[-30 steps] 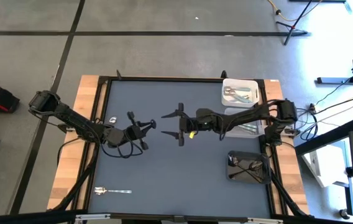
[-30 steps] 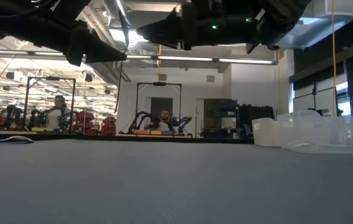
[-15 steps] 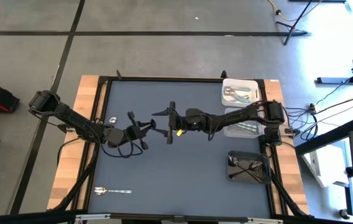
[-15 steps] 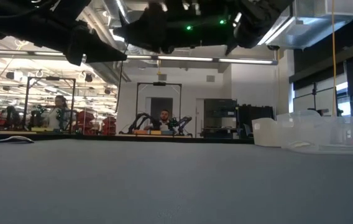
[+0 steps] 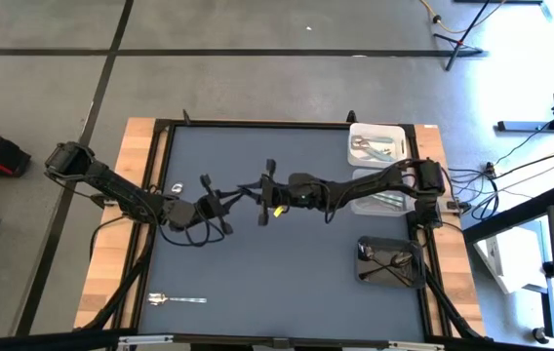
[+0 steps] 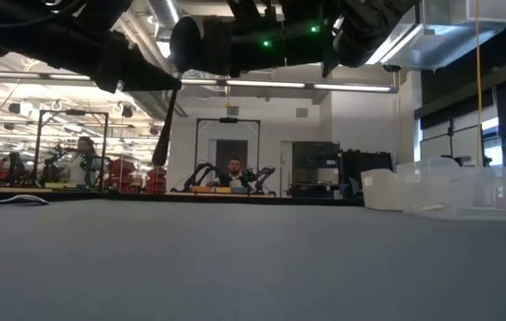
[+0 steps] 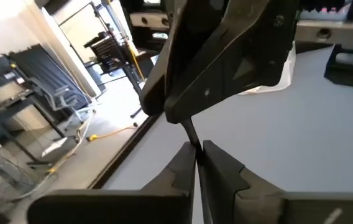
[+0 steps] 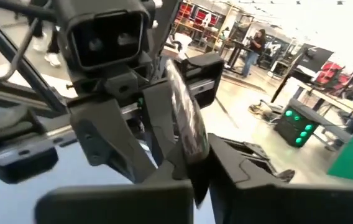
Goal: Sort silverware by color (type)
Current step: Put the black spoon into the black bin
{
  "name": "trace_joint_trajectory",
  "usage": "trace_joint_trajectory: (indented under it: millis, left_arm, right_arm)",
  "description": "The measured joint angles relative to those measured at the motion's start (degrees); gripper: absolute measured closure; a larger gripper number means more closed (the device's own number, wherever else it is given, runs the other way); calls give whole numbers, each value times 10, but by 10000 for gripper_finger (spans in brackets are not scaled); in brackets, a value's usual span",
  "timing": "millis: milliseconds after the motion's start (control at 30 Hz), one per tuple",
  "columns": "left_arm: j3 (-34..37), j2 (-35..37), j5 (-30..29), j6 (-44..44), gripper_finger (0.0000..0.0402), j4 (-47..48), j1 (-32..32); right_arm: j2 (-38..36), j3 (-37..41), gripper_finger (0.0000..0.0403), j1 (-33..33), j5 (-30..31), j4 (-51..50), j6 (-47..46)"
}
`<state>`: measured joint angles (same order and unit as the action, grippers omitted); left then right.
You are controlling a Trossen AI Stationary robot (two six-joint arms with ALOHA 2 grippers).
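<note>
Above the grey counter (image 5: 287, 263) the right hand (image 5: 263, 197) has reached across to meet the left hand (image 5: 226, 205) — both pinch one dark spoon (image 8: 187, 127); handover seems underway. Another spoon (image 5: 175, 298) waits near the counter's edge.

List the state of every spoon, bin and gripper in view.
dark spoon: airborne, handle in left gripper
left gripper: shut on dark spoon
right gripper: raised mid-table, at the spoon's bowl
silver spoon: lying flat, untouched
white bin: holds silverware
clear bin: holds silverware
dark bin: holds silverware
</note>
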<state>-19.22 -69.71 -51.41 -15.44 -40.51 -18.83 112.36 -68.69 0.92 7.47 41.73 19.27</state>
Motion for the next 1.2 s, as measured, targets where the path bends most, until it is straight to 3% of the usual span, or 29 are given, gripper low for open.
trace_joint_trajectory:
  millis: [233,433,667,800,1000,1200]
  left_arm:
    - [0,0,21,16,339,-3,2]
    - [-1,23,31,17,284,4,-13]
    - [-20,69,105,110,226,161,-4]
    - [-23,76,184,157,208,236,5]
    - [-23,69,270,199,205,267,6]
    - [-24,69,291,199,207,280,-8]
  right_arm:
    - [0,0,392,2,10,-18,10]
    - [-35,0,391,10,24,-97,47]
    - [-98,1,395,51,83,-247,57]
    - [-154,0,395,79,114,-363,34]
    - [-260,0,398,108,114,-520,-56]
    - [-356,0,394,153,108,-696,-194]
